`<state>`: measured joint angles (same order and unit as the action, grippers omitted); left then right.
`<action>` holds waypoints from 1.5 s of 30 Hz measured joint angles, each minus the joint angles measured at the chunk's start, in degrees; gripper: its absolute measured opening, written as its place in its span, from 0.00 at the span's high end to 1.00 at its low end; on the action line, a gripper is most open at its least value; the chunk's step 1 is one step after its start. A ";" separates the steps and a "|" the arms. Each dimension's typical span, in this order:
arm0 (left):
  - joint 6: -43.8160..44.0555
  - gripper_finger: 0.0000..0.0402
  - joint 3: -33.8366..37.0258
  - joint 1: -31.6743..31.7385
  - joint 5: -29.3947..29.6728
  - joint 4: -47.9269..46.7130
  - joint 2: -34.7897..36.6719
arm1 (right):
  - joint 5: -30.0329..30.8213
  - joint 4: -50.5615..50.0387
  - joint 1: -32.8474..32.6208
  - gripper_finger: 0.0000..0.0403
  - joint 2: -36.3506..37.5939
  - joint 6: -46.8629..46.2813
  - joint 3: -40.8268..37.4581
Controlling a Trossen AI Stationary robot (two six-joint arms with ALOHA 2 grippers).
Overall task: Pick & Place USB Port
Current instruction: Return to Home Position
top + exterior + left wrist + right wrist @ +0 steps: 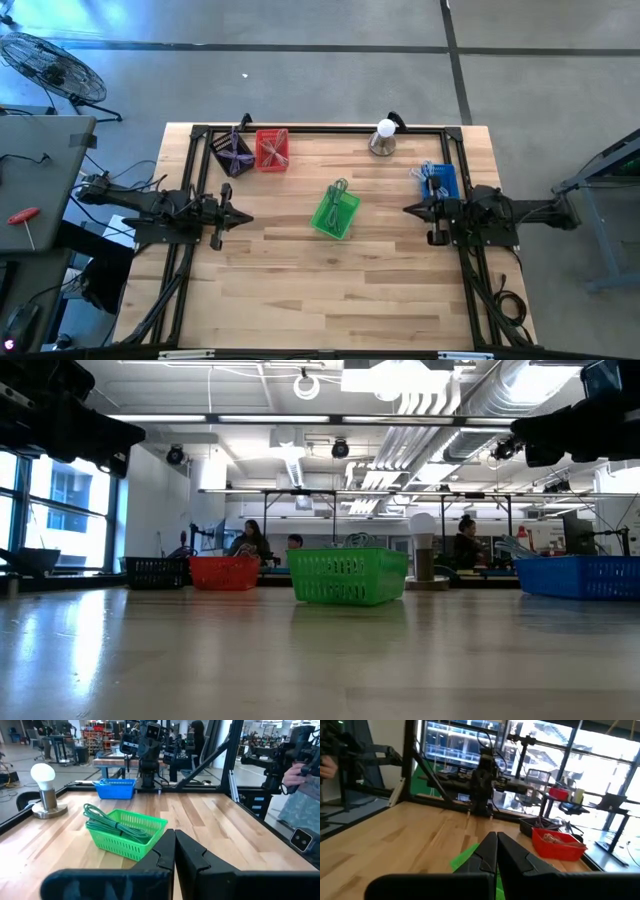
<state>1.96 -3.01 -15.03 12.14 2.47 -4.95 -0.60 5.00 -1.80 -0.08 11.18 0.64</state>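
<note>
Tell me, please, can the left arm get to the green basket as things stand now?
Probably yes. The left gripper, shut, points toward the green basket, with only bare table between them.

Robotics lab inside a big open industrial hall. Bare ceiling with exposed ducts [480,410] and strip lights [270,418]. Grey concrete floor [330,75] marked with tape lines [300,47], and a floor fan [50,62] stands off the table's corner. The wooden table [330,290] is boxed by a black metal frame [320,128]. Seated people [250,540] are at stations behind it, with tall windows [70,510].
</note>
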 joint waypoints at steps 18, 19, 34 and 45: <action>0.28 1.00 -0.16 0.00 4.27 -4.32 -0.02 | 1.09 -3.48 3.41 1.00 -0.48 0.35 0.02; 0.08 1.00 -0.17 0.00 5.26 -4.32 -0.02 | 1.90 -3.46 3.41 1.00 -0.56 0.65 0.04; -7.78 1.00 -0.35 0.02 -1.95 -6.78 -0.02 | 5.02 -3.52 3.41 1.00 -0.63 1.91 0.09; -2.14 1.00 2.12 0.02 -10.20 -2.43 -0.04 | 5.13 -3.46 3.41 1.00 -0.66 1.29 0.09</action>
<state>-0.18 -0.88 -15.00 1.94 0.04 -4.99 4.54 1.54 1.61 -0.73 12.47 0.73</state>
